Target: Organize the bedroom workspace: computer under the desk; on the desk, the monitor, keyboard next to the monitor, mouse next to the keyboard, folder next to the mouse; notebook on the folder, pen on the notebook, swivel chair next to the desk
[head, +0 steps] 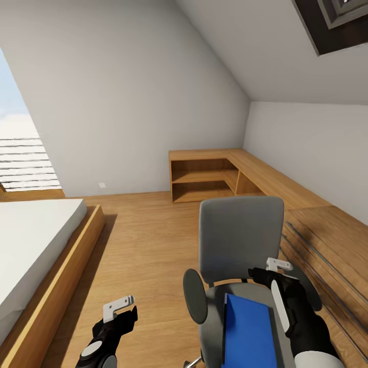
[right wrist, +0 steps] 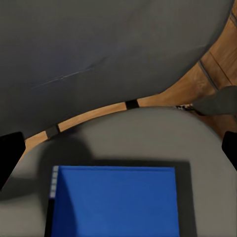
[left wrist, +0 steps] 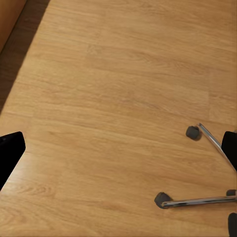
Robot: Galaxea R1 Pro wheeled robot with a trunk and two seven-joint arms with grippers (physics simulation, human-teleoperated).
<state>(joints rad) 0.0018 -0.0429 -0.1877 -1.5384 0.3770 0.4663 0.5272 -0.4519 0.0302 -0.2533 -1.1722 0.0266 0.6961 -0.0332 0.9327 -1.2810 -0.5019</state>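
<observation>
Standing in the attic bedroom (head: 128, 92), I see the grey swivel chair (head: 240, 240) on the plank floor (head: 148, 240), its tall back facing the low oak shelving (head: 204, 176) that runs along the far wall and turns down the right side. On the chair's seat lies the bright blue folder (head: 249, 332), flat, with a paler strip along one edge and a dark spine beside it; no writing or label can be read on it, and no brand mark shows anywhere. The right tool (head: 276, 271) hangs just above the seat near the chair back, over the folder's far end; from the right wrist view the folder (right wrist: 116, 202) sits directly below between the two dark fingertips (right wrist: 10, 155), which stand spread wide and grip nothing. The left tool (head: 120, 309) hovers over bare floor between the chair and the bed (head: 36, 245), well apart from the folder; its fingers (left wrist: 10, 153) are likewise spread, and beneath them the chair's chrome legs with castors (left wrist: 192, 200) show on the planks. A dark-framed skylight (head: 332, 20) sits in the sloped ceiling.
</observation>
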